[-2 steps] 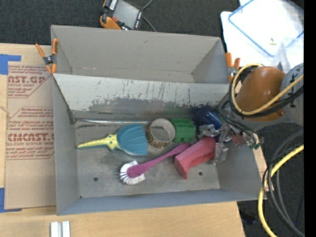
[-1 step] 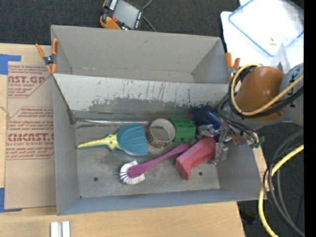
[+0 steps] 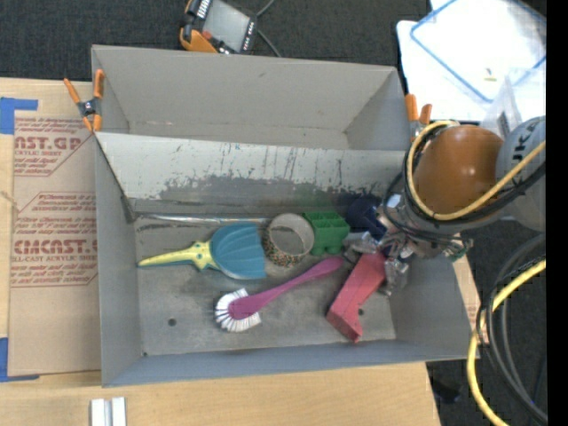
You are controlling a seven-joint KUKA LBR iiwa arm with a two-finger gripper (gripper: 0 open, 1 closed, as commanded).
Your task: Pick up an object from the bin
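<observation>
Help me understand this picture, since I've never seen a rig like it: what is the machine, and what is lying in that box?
This is a single camera looking down into a grey metal bin. The machine on the right is a robot arm with a rounded brown cover. Its job is to lift one thing out of the bin. Its hand is low in the bin, at the upper end of a red block. I cannot tell if it has gripped the block. Also on the floor lie a pink brush with white bristles, a teal scoop with a yellow handle, a roll of tape and a green block.
</observation>
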